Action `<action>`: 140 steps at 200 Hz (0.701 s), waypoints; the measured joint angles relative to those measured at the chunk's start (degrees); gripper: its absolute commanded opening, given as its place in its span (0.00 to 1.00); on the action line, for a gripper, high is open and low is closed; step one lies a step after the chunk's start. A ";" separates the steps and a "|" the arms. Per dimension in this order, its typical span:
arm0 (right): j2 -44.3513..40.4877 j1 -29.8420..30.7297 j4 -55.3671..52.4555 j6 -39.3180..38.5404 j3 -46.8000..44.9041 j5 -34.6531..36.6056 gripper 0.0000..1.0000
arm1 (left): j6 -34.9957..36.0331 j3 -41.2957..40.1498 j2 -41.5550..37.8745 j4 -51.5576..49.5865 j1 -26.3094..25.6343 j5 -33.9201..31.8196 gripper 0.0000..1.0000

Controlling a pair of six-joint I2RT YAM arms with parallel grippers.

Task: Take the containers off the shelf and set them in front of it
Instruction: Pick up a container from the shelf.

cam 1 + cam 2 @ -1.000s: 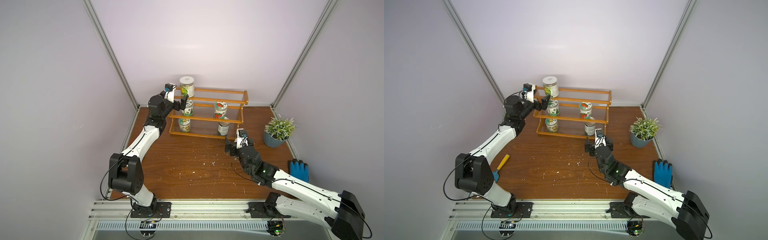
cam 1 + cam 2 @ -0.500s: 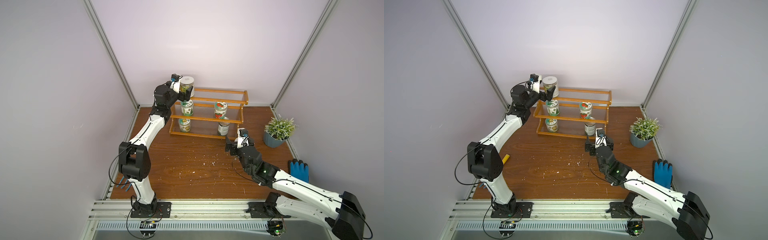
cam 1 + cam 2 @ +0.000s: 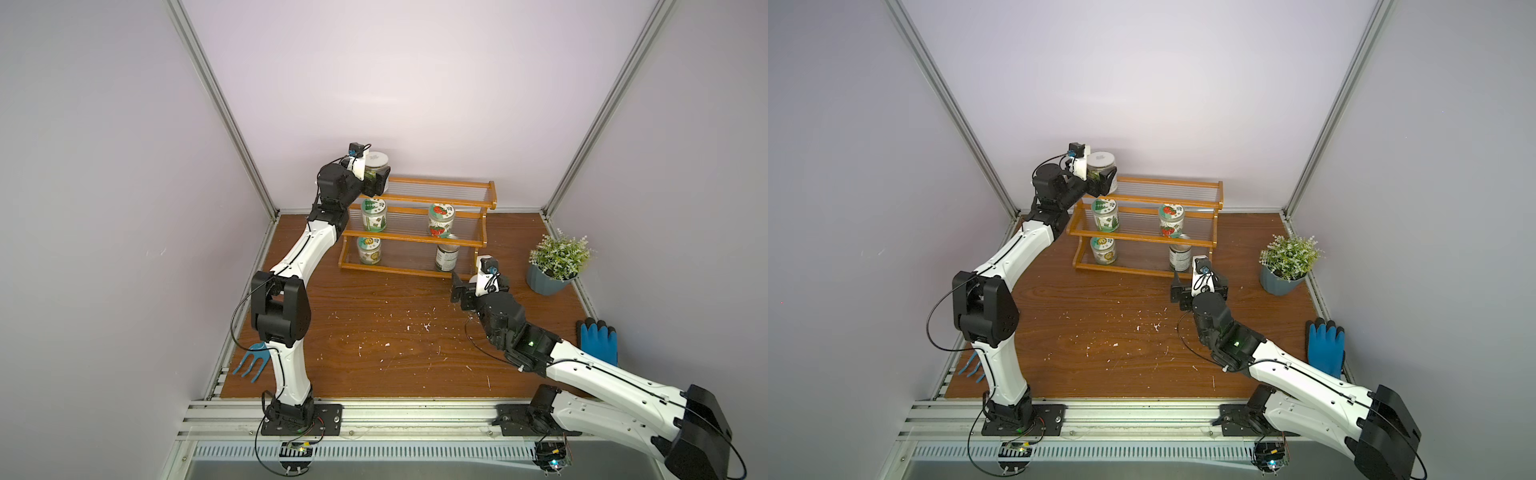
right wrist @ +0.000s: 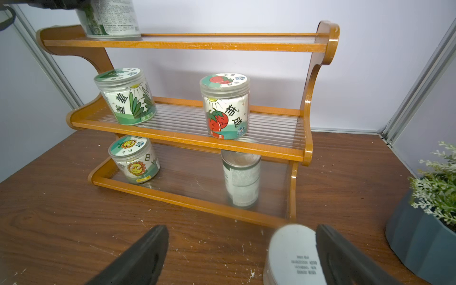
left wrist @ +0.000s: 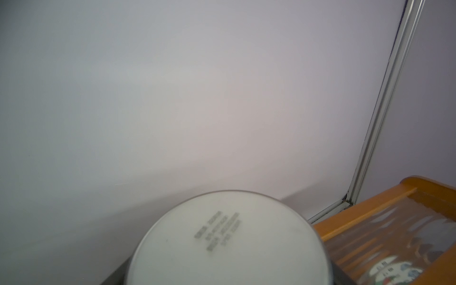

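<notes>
Top-tier jar about to be gripped at left; another jar stands before the shelf at right.
The left gripper (image 3: 376,187) is closing on the top-tier jar (image 3: 377,160) at the left end of the shelf (image 3: 440,183). A green jar (image 3: 374,214) and a tomato jar (image 3: 441,219) are seen on the middle tier, a sunflower jar (image 3: 369,250) and a silver can (image 3: 446,257) on the bottom. The right gripper (image 4: 241,232) is spread open above the sixth jar (image 4: 291,259) on the table (image 3: 374,332).

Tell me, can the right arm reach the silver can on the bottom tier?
Probably, but not directly: a white-lidded jar stands below the open right tool. The silver can is just beyond, its front unobstructed.
</notes>
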 measured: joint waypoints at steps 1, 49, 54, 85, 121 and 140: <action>-0.02 -0.02 0.00 0.00 0.00 0.00 0.99 | 0.07 0.00 0.00 -0.02 0.00 0.00 0.72; -1.27 -0.72 0.00 0.07 -0.24 0.00 0.99 | -0.13 -0.02 -0.04 -0.22 -0.11 0.26 0.56; -1.31 -0.74 0.02 0.09 -0.28 -0.02 0.99 | -0.13 -0.17 -0.17 -0.15 -0.11 0.26 0.54; -1.44 -1.20 0.02 0.15 -0.33 -0.22 0.99 | -0.26 -3.48 -3.08 -0.07 -0.15 0.72 0.54; -1.90 -1.79 0.02 0.26 -0.35 -1.40 0.99 | -0.31 -11.39 -11.28 0.42 -0.50 1.36 0.52; -2.62 -1.99 0.04 0.44 -0.35 -1.53 0.99 | -0.15 -15.96 -16.70 1.40 -1.25 1.38 0.52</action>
